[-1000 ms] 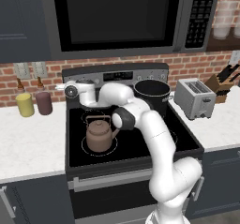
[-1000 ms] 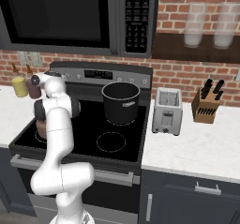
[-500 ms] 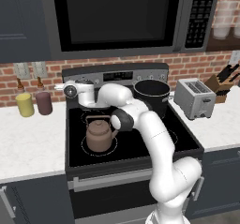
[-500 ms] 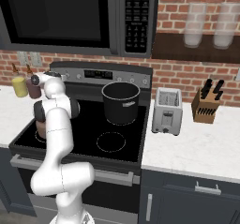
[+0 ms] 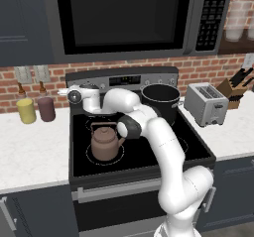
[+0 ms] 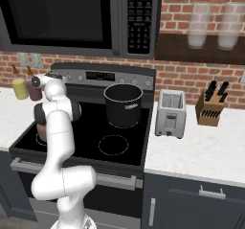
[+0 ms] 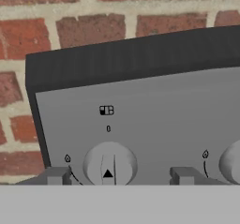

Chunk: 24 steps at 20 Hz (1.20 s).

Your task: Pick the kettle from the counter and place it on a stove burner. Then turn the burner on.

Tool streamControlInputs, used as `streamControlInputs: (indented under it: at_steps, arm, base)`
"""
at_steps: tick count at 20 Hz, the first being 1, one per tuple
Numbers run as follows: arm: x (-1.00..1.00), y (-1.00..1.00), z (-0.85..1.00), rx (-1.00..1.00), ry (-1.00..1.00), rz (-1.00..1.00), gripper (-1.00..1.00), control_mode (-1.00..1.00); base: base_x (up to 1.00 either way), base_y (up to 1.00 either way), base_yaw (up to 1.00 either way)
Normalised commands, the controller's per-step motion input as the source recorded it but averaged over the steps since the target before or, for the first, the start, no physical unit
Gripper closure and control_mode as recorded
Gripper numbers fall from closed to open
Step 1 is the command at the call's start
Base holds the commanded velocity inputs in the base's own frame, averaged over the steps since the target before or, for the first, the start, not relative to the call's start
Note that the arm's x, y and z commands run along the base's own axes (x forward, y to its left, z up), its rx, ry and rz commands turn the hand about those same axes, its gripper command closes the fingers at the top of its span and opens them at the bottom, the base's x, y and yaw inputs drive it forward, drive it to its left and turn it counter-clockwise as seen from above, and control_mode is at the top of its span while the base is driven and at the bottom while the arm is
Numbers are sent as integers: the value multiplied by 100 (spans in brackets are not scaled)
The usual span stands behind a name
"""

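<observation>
Left base view: kettle [image 5: 105, 143] sits on the near-left stove burner [image 5: 90, 153]; your gripper [image 5: 74, 96] is up at the back panel's left end. Hand view: knob [image 7: 109, 166] lies dead ahead between your fingers [image 7: 55, 175], which are spread and empty.

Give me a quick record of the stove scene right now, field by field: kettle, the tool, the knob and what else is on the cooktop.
kettle: kettle upright on the front-left stove burner, not held
tool: tool at the back control panel, fingers on either side of a knob, not closed on it
knob: marker at its lower middle, small burner icon above
other cookware: black pot on the back right burner
counter: counter left of the stove, yellow and maroon jars at the wall
</observation>
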Motion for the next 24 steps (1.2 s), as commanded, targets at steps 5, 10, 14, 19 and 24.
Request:
streamControlInputs:
  at_steps: [5, 10, 14, 19, 24]
  arm:
    - [0, 0, 0, 0, 0, 0, 100, -100]
    - [0, 0, 0, 0, 0, 0, 100, -100]
    - [0, 1, 0, -3, -2, 0, 100, -100]
    - [0, 0, 0, -11, -9, 0, 100, -100]
    - [0, 0, 0, -12, -9, 0, 100, -100]
  base:
    - [0, 0, 0]
    - [0, 0, 0]
    - [0, 0, 0]
    - [0, 0, 0]
    - [0, 0, 0]
